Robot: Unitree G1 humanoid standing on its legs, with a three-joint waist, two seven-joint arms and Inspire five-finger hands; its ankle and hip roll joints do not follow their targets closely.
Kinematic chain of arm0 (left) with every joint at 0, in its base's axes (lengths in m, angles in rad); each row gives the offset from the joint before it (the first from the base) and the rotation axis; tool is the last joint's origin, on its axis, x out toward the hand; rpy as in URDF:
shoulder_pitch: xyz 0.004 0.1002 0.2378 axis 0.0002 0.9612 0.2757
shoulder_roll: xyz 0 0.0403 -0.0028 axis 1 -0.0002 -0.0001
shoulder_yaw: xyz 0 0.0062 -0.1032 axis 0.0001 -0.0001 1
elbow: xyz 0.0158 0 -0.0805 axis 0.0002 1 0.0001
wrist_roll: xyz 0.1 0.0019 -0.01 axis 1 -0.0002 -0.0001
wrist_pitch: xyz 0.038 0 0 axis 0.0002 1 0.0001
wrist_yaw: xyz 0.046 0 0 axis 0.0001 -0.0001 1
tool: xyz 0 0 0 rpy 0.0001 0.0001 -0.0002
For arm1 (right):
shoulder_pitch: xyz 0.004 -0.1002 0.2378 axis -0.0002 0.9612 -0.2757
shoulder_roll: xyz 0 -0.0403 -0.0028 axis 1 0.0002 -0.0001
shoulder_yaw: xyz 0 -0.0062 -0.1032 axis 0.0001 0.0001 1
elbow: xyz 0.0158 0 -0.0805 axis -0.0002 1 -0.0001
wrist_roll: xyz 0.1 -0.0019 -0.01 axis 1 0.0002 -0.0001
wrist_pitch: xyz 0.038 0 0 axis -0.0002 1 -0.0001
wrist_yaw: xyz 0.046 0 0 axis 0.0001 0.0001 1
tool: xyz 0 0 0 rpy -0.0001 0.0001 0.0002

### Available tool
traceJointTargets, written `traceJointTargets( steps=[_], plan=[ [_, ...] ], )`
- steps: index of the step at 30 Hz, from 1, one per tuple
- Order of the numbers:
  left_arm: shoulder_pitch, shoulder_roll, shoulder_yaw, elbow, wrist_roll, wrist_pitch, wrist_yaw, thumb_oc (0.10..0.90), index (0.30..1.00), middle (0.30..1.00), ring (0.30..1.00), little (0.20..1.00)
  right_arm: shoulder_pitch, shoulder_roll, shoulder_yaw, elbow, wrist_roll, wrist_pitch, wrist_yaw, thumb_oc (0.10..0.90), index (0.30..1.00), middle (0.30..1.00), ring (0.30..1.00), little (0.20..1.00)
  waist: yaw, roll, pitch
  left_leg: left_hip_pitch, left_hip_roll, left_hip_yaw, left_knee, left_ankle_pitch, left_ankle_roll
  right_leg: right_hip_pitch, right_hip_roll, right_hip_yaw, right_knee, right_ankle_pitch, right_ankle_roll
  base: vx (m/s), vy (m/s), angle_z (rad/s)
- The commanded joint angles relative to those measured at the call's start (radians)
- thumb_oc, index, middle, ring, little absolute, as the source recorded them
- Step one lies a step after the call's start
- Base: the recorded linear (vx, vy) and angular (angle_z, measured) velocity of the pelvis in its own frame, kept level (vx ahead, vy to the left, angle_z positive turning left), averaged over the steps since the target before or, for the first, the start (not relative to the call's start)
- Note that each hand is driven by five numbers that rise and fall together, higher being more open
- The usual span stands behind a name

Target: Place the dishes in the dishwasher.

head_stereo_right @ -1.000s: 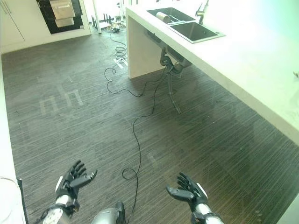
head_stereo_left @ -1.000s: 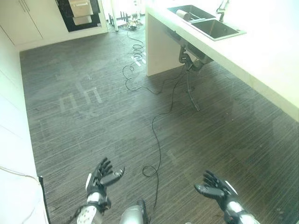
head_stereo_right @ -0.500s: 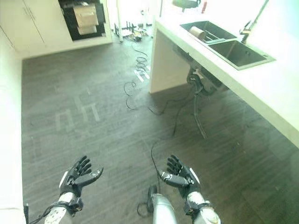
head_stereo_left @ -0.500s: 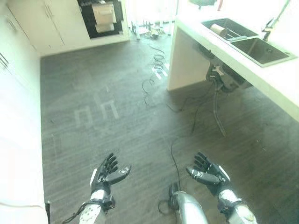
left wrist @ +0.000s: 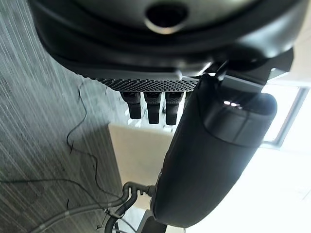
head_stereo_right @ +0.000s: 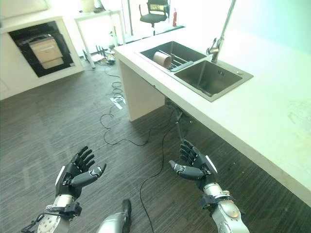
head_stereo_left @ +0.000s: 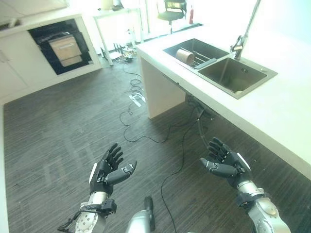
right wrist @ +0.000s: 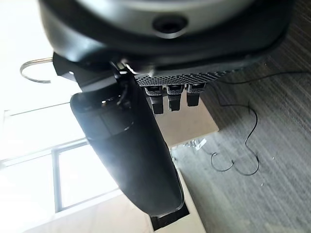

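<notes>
Brown cup (head_stereo_left: 184, 56) lies sideways in sink (head_stereo_left: 221, 73) (mouth unclear).

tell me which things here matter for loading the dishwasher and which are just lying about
For the job:
- cup lying on its side in the far sink basin
- dishwasher, closed, in the cabinets across the floor
- left hand and right hand, both open and empty

Just lying about:
- near sink basin and tap
- office chair
- countertop
</notes>
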Motion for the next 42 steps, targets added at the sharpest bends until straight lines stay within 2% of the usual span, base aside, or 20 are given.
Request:
traceJointTargets(
  steps=[1,6,10,12,13,15,16,17,19,20,23,27,29,31,32,33,35,36,39,42],
  plan=[
    [-0.060,0.029,0.051,-0.113,0.001,-0.149,-0.048,0.800,0.900,0.900,0.900,0.900,-0.035,-0.054,-0.052,-0.177,-0.022,-0.091,0.055,0.800,0.900,0.900,0.900,0.900,0.023,0.029,-0.036,0.101,0.145,-0.019,0.030,0.001,-0.137,-0.132,-0.143,0.021,0.118,-0.080,0.077,0.50,0.343,-0.33],
    [-0.135,0.074,0.057,-0.128,0.018,-0.138,-0.044,0.800,0.900,0.900,0.900,0.900,-0.053,-0.062,-0.059,-0.228,-0.023,-0.066,0.058,0.800,0.900,0.900,0.900,0.900,0.014,0.025,-0.069,0.153,0.109,0.021,0.030,-0.082,-0.088,-0.066,-0.212,-0.017,0.118,-0.073,0.128,0.40,0.302,-0.80],
    [-0.165,0.083,0.061,-0.136,0.012,-0.118,-0.067,0.800,0.900,0.900,0.900,0.900,-0.072,-0.028,-0.046,-0.244,-0.069,-0.069,0.055,0.800,0.900,0.900,0.900,0.900,0.016,0.019,-0.085,0.196,0.052,-0.015,0.030,-0.114,-0.041,-0.018,-0.230,-0.067,0.118,0.132,0.190,0.39,0.283,0.51],
    [-0.170,0.079,0.071,-0.151,0.021,-0.126,-0.075,0.800,0.900,0.900,0.900,0.900,-0.084,-0.009,-0.039,-0.250,-0.086,-0.067,0.074,0.800,0.900,0.900,0.900,0.900,0.027,0.024,-0.085,0.229,0.008,-0.062,0.030,-0.134,-0.016,-0.072,-0.245,-0.058,0.311,0.219,0.201,0.33,0.304,1.04],
    [-0.168,0.076,0.083,-0.175,0.031,-0.141,-0.069,0.800,0.900,0.900,0.900,0.900,-0.083,0.003,-0.033,-0.269,-0.091,-0.068,0.091,0.800,0.900,0.900,0.900,0.900,0.036,0.038,-0.081,0.253,-0.011,-0.092,0.030,-0.148,-0.003,-0.129,-0.260,-0.058,0.487,0.242,0.192,0.21,0.228,1.10],
    [-0.159,0.074,0.104,-0.203,0.039,-0.153,-0.058,0.800,0.900,0.900,0.900,0.900,-0.081,0.004,-0.024,-0.290,-0.091,-0.068,0.105,0.800,0.900,0.900,0.900,0.900,0.043,0.046,-0.073,0.276,-0.024,-0.110,0.030,-0.157,0.005,-0.194,-0.274,-0.060,0.600,0.240,0.177,0.23,0.198,0.58],
    [-0.151,0.075,0.126,-0.243,0.049,-0.171,-0.022,0.800,0.900,0.900,0.900,0.900,-0.096,-0.004,0.000,-0.299,-0.084,-0.082,0.119,0.800,0.900,0.900,0.900,0.900,0.047,0.043,-0.062,0.290,-0.030,-0.108,0.030,-0.161,0.009,-0.269,-0.250,-0.068,0.581,0.192,0.155,0.39,0.089,0.21],
    [-0.156,0.083,0.152,-0.267,0.031,-0.189,-0.021,0.800,0.900,0.900,0.900,0.900,-0.106,-0.028,-0.006,-0.325,-0.047,-0.083,0.131,0.800,0.900,0.900,0.900,0.900,0.052,0.027,-0.056,0.294,-0.041,-0.114,0.030,-0.156,0.003,-0.267,-0.204,-0.111,0.395,0.162,0.156,0.39,-0.030,0.28],
    [-0.166,0.084,0.171,-0.288,0.021,-0.202,-0.035,0.800,0.900,0.900,0.900,0.900,-0.119,-0.040,-0.021,-0.338,-0.010,-0.085,0.156,0.800,0.900,0.900,0.900,0.900,0.051,0.015,-0.044,0.313,-0.042,-0.118,0.030,-0.167,-0.005,-0.243,-0.185,-0.152,0.207,0.172,0.151,0.32,-0.146,0.58],
    [-0.165,0.080,0.183,-0.314,0.022,-0.221,-0.038,0.800,0.900,0.900,0.900,0.900,-0.125,-0.053,-0.029,-0.347,0.013,-0.093,0.183,0.800,0.900,0.900,0.900,0.900,0.049,-0.006,-0.033,0.336,-0.053,-0.105,0.030,-0.185,-0.012,-0.272,-0.197,-0.168,0.118,0.159,0.144,0.31,-0.169,0.64],
    [-0.161,0.081,0.190,-0.367,0.041,-0.245,-0.006,0.800,0.900,0.900,0.900,0.900,-0.126,-0.080,-0.039,-0.392,0.065,-0.092,0.202,0.800,0.900,0.900,0.900,0.900,0.030,-0.017,-0.030,0.388,-0.058,-0.088,0.030,-0.234,-0.012,-0.365,-0.233,-0.177,0.118,0.214,0.164,0.30,-0.141,0.57],
    [-0.189,0.092,0.165,-0.380,0.047,-0.254,0.027,0.800,0.900,0.900,0.900,0.900,-0.154,-0.076,-0.033,-0.401,0.094,-0.080,0.154,0.800,0.900,0.900,0.900,0.900,0.032,-0.026,-0.058,0.406,-0.060,-0.079,0.030,-0.239,-0.020,-0.320,-0.213,-0.145,0.118,0.108,0.128,0.32,-0.186,0.09],
    [-0.201,0.082,0.156,-0.383,0.028,-0.243,0.031,0.800,0.900,0.900,0.900,0.900,-0.171,-0.081,-0.038,-0.395,0.110,-0.089,0.137,0.800,0.900,0.900,0.900,0.900,0.030,-0.024,-0.069,0.441,-0.050,-0.050,0.030,-0.164,-0.050,-0.290,-0.202,-0.129,0.118,0.069,0.104,0.25,-0.121,-0.54],
    [-0.211,0.075,0.143,-0.385,0.011,-0.244,0.019,0.800,0.900,0.900,0.900,0.900,-0.170,-0.079,-0.044,-0.400,0.105,-0.106,0.131,0.800,0.900,0.900,0.900,0.900,0.034,-0.042,-0.058,0.453,-0.052,0.012,0.063,0.011,-0.098,-0.252,-0.223,-0.121,0.118,0.041,0.082,0.19,-0.121,-0.44],
    [-0.216,0.070,0.138,-0.388,0.007,-0.248,0.012,0.800,0.900,0.900,0.900,0.900,-0.167,-0.078,-0.047,-0.404,0.102,-0.111,0.129,0.800,0.900,0.900,0.900,0.900,0.032,-0.042,-0.049,0.409,-0.036,0.043,0.154,0.047,-0.120,-0.235,-0.231,-0.131,0.118,0.033,0.070,0.18,-0.139,-0.44],
    [-0.225,0.063,0.130,-0.386,-0.004,-0.261,-0.001,0.800,0.900,0.900,0.900,0.900,-0.167,-0.067,-0.051,-0.405,0.082,-0.116,0.123,0.800,0.900,0.900,0.900,0.900,0.024,-0.045,-0.037,0.326,0.050,0.115,0.227,0.058,-0.130,-0.209,-0.249,-0.151,0.118,0.017,0.058,0.13,-0.085,-0.21],
    [-0.226,0.063,0.133,-0.385,-0.011,-0.266,-0.007,0.800,0.900,0.900,0.900,0.900,-0.176,-0.064,-0.051,-0.404,0.077,-0.112,0.120,0.800,0.900,0.900,0.900,0.900,0.022,-0.044,-0.036,0.323,0.071,0.127,0.189,0.051,-0.125,-0.206,-0.252,-0.148,0.118,0.011,0.061,0.20,0.087,0.04],
    [-0.218,0.064,0.145,-0.395,-0.010,-0.273,0.007,0.800,0.900,0.900,0.900,0.900,-0.208,-0.060,-0.048,-0.399,0.084,-0.088,0.121,0.800,0.900,0.900,0.900,0.900,0.026,-0.018,-0.041,0.337,0.099,0.077,0.030,0.023,-0.120,-0.205,-0.230,-0.095,0.118,-0.008,0.077,0.26,0.248,-0.24],
    [-0.212,0.062,0.152,-0.396,-0.011,-0.275,0.017,0.800,0.900,0.900,0.900,0.900,-0.207,-0.057,-0.052,-0.397,0.088,-0.084,0.138,0.800,0.900,0.900,0.900,0.900,0.024,0.011,-0.058,0.275,0.129,-0.022,0.030,-0.039,-0.132,-0.213,-0.206,-0.054,0.118,-0.016,0.083,0.23,0.283,-0.71],
    [-0.193,0.056,0.151,-0.399,0.001,-0.292,0.007,0.800,0.900,0.900,0.900,0.900,-0.178,-0.062,-0.061,-0.415,0.092,-0.084,0.150,0.800,0.900,0.900,0.900,0.900,0.025,0.029,-0.070,0.225,0.121,-0.165,0.030,-0.044,-0.154,-0.201,-0.190,0.000,0.118,-0.034,0.084,0.25,0.293,-0.75]
  ],
)
